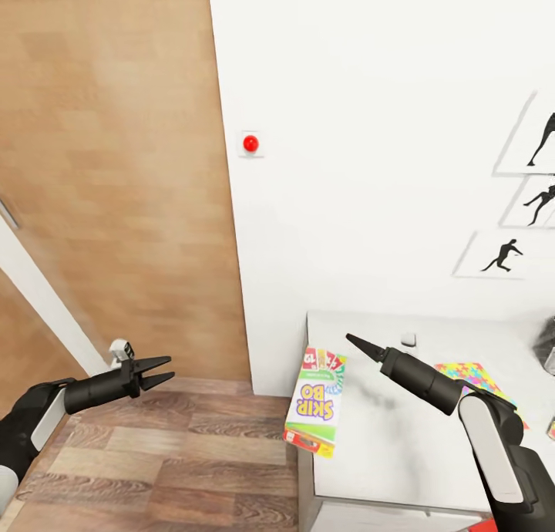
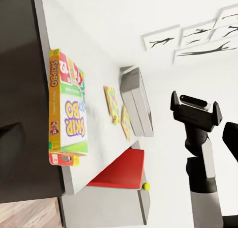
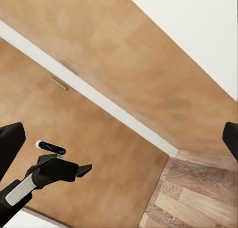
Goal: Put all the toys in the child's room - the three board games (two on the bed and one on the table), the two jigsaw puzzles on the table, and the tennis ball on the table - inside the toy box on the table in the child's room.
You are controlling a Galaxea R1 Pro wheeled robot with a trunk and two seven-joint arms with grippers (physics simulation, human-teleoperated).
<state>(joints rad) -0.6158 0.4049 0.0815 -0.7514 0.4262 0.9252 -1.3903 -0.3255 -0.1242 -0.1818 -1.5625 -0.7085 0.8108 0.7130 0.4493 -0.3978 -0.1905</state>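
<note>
Looking down from the head camera, I saw the left claw [image 1: 163,369] hanging over the wood-plank floor [image 1: 169,462] with its two fingers spread apart and nothing between them. My right claw [image 1: 356,341] reached over the near end of the bench [image 1: 385,447]; from that angle its fingers lined up into one dark point, and the right wrist camera showed a fingertip [image 3: 10,143] at each far edge of its frame, so they stood wide apart and empty. A Skip-Bo board game [image 1: 316,401] lay flat on the bench's corner, part of it overhanging the edge, just beside the right claw but not touching it. Farther along the bench lay a jigsaw puzzle [image 1: 472,378], half hidden behind my right forearm. Through the left wrist camera I saw both jigsaw boxes side by side, the second one [image 2: 126,122] next to the pale grey toy box [image 2: 136,104], and the tennis ball [image 2: 146,186] near a red object [image 2: 121,171]. Black silhouette pictures [image 1: 505,256] hung on the white wall, and a red button [image 1: 250,143] sat beside the wooden door [image 1: 116,170].
</note>
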